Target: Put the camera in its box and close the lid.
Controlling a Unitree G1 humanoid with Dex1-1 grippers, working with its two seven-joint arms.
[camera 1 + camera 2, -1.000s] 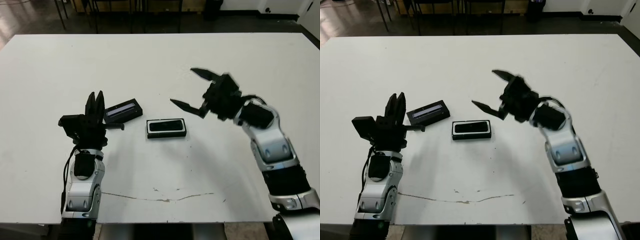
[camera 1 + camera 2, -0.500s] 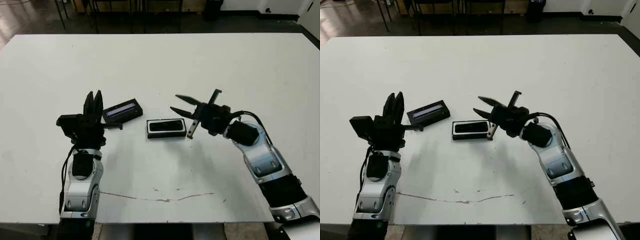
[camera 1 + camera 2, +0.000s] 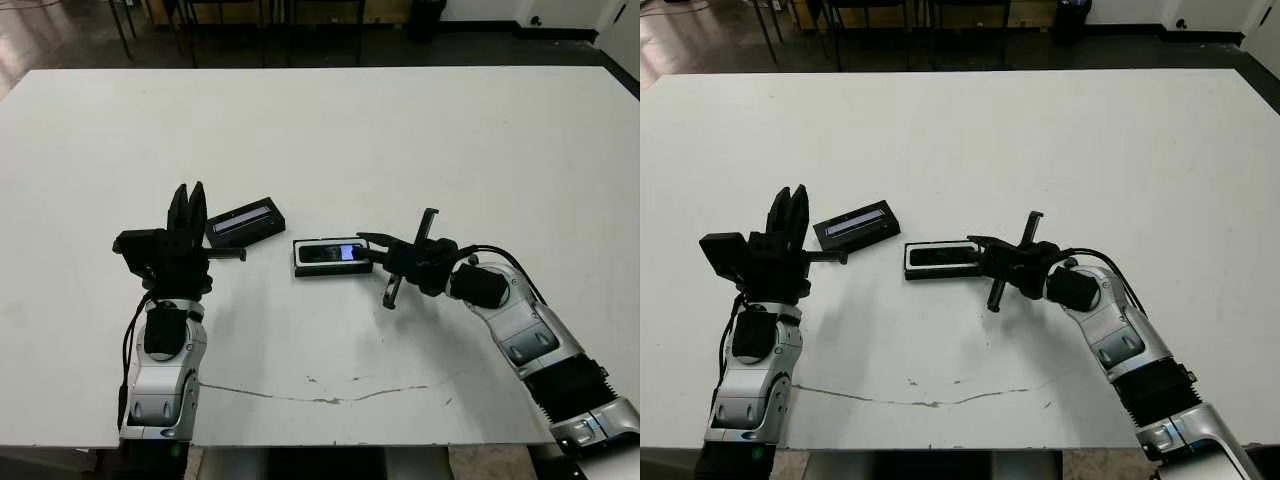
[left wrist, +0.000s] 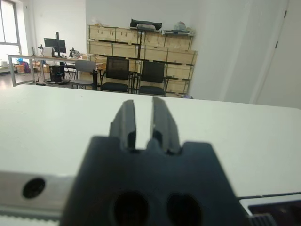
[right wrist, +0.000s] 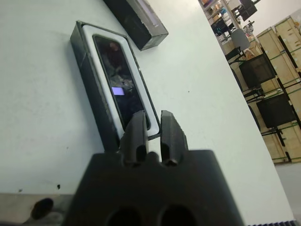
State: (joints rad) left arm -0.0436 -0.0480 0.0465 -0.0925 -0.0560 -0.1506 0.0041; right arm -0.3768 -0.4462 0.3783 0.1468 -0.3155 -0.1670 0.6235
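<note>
The box (image 3: 333, 270), black-walled with white lining, lies mid-table. The camera (image 3: 328, 254) rests flat inside it, a small bluish screen lit near its right end. In the right wrist view the camera (image 5: 120, 87) fills the box (image 5: 86, 66). My right gripper (image 3: 366, 245) is low at the box's right end, shut, its tips (image 5: 151, 115) over that end with nothing between them. The lid (image 3: 245, 222), black with a pale strip, lies off the box to its upper left. My left gripper (image 3: 189, 195) stands beside the lid pointing up, shut and empty.
A thin dark scratch (image 3: 320, 390) runs across the white table near its front edge. Chair legs (image 3: 190, 25) stand past the far edge. Bare tabletop stretches right of my right arm and behind the box.
My right gripper dropped from above the table down and left to the box's right end, and its fingers went from wide open to shut. A bluish patch now shows on the camera. Left arm still.
</note>
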